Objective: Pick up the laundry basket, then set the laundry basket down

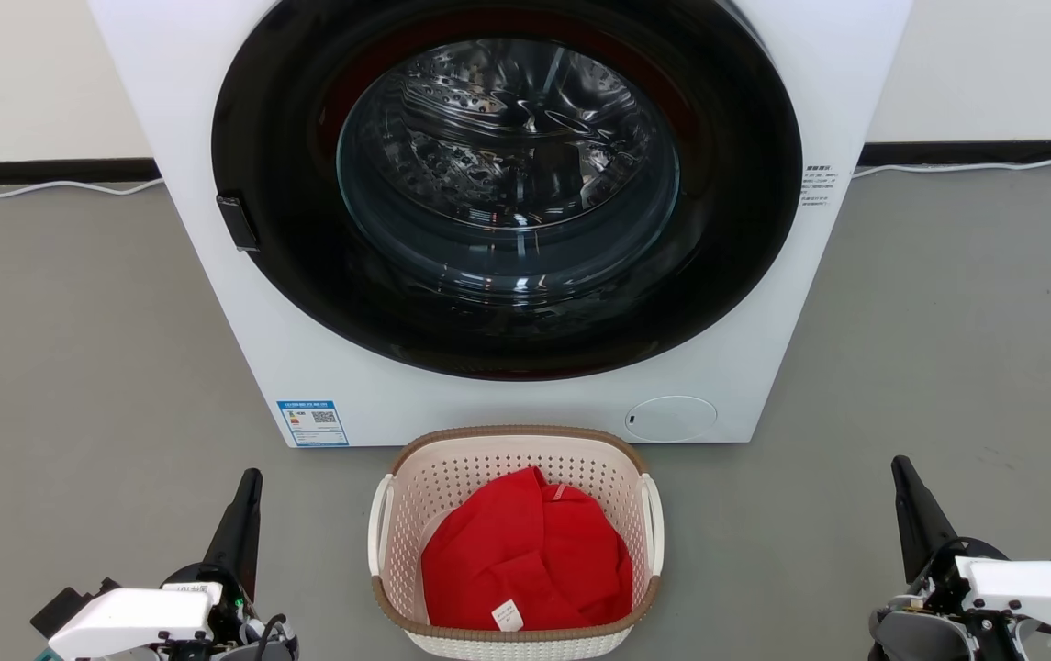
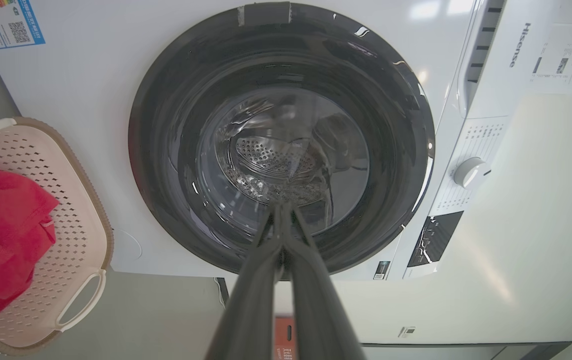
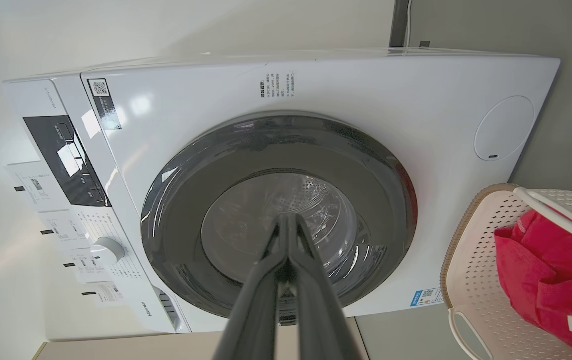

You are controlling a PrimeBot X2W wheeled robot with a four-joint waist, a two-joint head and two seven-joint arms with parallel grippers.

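Left gripper (image 1: 248, 496) & right gripper (image 1: 903, 477) pinched closed, flanking laundry basket (image 1: 516, 432) (maybe touching washer (image 1: 452, 404) base); lifting by 1 handle would tip it.

The brand name Hisense (image 2: 514, 45) stands on the washing machine (image 2: 91, 75), on the drawer front beside the door (image 1: 507, 184). A blue label (image 1: 312, 422) below the door carries a QR code (its print is too small to read). Also illegible are the sticker (image 1: 819, 186) beside the door and the white tag (image 1: 507, 614) on the red cloth (image 1: 525, 551) in the laundry basket (image 1: 525, 431)
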